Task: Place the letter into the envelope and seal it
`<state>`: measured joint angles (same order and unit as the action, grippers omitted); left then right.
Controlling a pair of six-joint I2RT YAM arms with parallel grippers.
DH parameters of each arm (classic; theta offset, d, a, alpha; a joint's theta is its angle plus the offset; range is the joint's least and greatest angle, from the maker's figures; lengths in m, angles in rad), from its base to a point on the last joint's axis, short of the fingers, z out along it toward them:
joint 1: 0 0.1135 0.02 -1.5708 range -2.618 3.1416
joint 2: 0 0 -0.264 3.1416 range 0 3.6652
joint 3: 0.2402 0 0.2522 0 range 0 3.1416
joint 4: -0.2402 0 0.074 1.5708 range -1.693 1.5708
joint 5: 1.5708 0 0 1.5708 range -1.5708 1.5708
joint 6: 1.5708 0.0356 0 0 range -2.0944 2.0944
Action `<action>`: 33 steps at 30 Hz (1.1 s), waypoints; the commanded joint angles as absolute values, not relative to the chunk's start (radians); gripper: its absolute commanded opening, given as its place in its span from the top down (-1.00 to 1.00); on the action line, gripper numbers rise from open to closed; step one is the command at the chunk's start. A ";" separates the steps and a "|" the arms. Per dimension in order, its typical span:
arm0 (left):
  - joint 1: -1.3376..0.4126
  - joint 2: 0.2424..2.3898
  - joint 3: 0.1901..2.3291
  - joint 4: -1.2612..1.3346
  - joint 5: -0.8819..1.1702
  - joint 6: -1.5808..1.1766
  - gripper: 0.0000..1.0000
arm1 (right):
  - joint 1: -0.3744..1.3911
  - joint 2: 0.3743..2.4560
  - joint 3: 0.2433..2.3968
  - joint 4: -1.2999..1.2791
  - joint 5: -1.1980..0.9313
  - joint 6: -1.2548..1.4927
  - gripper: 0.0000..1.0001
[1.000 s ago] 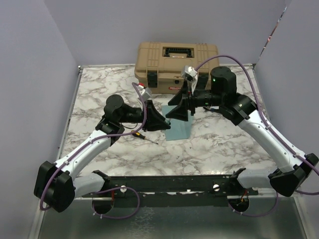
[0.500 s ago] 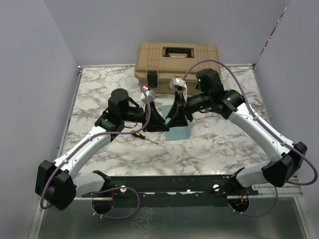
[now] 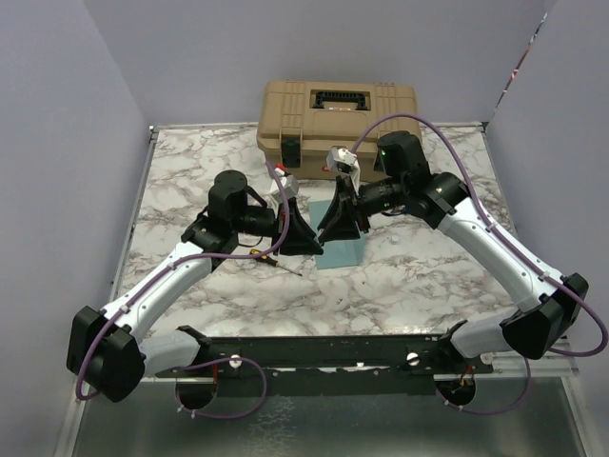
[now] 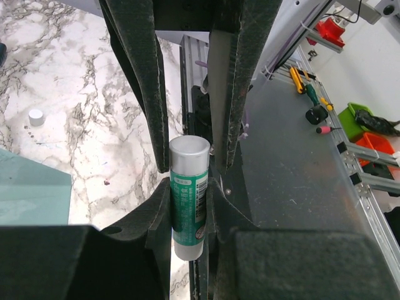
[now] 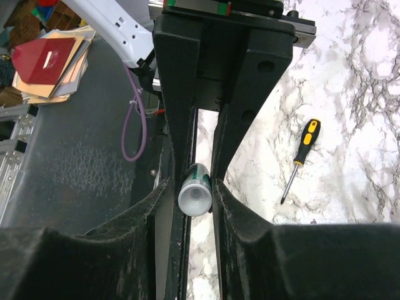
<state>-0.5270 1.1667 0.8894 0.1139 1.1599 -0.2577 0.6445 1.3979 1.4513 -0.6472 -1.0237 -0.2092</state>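
The teal envelope (image 3: 343, 251) lies flat on the marble table under both grippers; its corner also shows in the left wrist view (image 4: 28, 190). The letter is not in view. My left gripper (image 3: 314, 244) is shut on a glue stick (image 4: 189, 200) with a green label, holding its lower body. My right gripper (image 3: 326, 233) faces it from the other side and is closing round the stick's silver cap end (image 5: 195, 197). The two grippers meet tip to tip above the envelope's left edge.
A tan toolbox (image 3: 338, 114) stands at the back of the table. A yellow-and-black screwdriver (image 3: 271, 258) lies left of the envelope and also shows in the right wrist view (image 5: 299, 156). A small white cap (image 4: 36, 116) lies on the marble.
My right gripper has moved down and partly closed round the glue stick held by my left gripper. The left gripper stayed nearly in place. Little has moved in the last half second.
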 commanded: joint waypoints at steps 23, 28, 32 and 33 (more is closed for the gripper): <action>-0.527 1.090 0.955 0.102 0.528 0.077 1.00 | 0.730 1.342 1.255 -0.112 0.158 0.786 0.99; -0.527 1.081 0.932 0.082 0.639 0.079 1.00 | 0.728 1.358 1.310 -0.077 -0.007 0.687 0.02; -0.526 1.071 0.936 0.016 0.718 0.075 1.00 | 0.722 1.283 1.285 -0.097 -0.229 0.441 -0.39; -0.526 1.071 0.936 0.007 0.744 0.068 1.00 | 0.718 1.261 1.272 -0.105 -0.264 0.384 -0.42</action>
<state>-0.5251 1.0943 0.9092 0.0582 0.6193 0.0517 0.7277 1.3479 1.2888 -0.1318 -0.1162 0.6067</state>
